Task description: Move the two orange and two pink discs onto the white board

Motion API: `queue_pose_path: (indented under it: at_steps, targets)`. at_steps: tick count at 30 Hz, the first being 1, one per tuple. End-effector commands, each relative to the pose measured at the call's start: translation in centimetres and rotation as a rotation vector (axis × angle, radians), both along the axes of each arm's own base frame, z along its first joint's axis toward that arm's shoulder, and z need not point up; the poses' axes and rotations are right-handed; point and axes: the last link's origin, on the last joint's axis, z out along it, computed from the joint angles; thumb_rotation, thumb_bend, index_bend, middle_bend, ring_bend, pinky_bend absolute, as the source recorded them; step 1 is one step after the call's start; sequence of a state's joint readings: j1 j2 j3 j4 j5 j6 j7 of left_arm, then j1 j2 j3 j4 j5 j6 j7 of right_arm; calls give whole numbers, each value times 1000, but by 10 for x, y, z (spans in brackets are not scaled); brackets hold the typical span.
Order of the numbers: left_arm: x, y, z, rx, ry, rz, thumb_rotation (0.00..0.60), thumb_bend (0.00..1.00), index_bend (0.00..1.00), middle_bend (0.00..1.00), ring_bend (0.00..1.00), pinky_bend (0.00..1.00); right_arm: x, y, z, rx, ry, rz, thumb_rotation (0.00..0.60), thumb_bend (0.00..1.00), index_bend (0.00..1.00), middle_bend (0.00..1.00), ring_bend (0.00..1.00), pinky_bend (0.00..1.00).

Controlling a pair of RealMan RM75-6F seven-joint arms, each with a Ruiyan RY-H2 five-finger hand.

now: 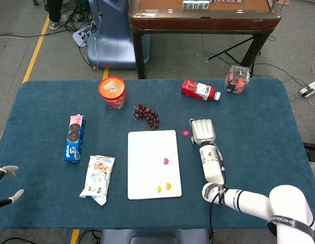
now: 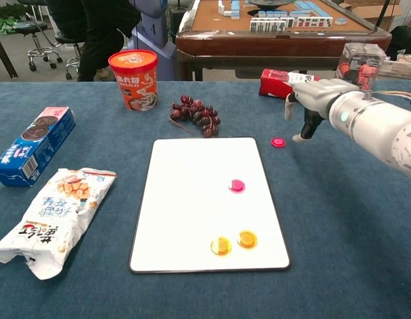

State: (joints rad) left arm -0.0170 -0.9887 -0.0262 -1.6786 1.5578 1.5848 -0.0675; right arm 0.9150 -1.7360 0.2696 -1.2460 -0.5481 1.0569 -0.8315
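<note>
The white board (image 1: pixel 147 157) (image 2: pixel 192 193) lies mid-table. On it sit one pink disc (image 1: pixel 166 161) (image 2: pixel 237 186) and two orange discs (image 1: pixel 159 188) (image 1: pixel 168 186) (image 2: pixel 220 246) (image 2: pixel 246 239) side by side near its front edge. A second pink disc (image 1: pixel 185 133) (image 2: pixel 278 142) lies on the blue cloth just off the board's far right corner. My right hand (image 1: pixel 202 131) (image 2: pixel 311 100) hovers just right of that disc, fingers apart and pointing down, holding nothing. At the table's near left edge my left hand (image 1: pixel 4 180) holds nothing, its fingers spread.
Grapes (image 1: pixel 146 116) lie just beyond the board. An orange noodle cup (image 1: pixel 112 91), a red bottle (image 1: pixel 199 90) and a clear box (image 1: pixel 237 79) are further back. A blue cookie box (image 1: pixel 74 137) and a snack bag (image 1: pixel 98 178) lie left of the board.
</note>
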Motion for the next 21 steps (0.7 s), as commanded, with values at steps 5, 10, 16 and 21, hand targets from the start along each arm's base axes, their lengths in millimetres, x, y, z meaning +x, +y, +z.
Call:
queue_pose_path:
  at_steps: [5, 10, 16, 21]
  targets:
    - [-1, 0, 0, 0, -1, 2, 600, 73, 423, 469, 376, 561, -4, -6, -13, 14, -10, -19, 600, 253, 364, 1000, 1000, 1000]
    - [0, 0, 0, -3, 1, -2, 600, 73, 423, 469, 376, 561, -4, -8, -18, 21, -18, -19, 600, 253, 378, 1000, 1000, 1000]
    - [0, 0, 1, 1, -2, 0, 600, 73, 423, 469, 376, 561, -5, -11, -22, 21, -25, -25, 600, 253, 381, 1000, 1000, 1000]
    - [0, -1, 1, 1, -2, -1, 600, 73, 423, 469, 376, 561, -4, -14, -25, 24, -34, -31, 600, 253, 384, 1000, 1000, 1000]
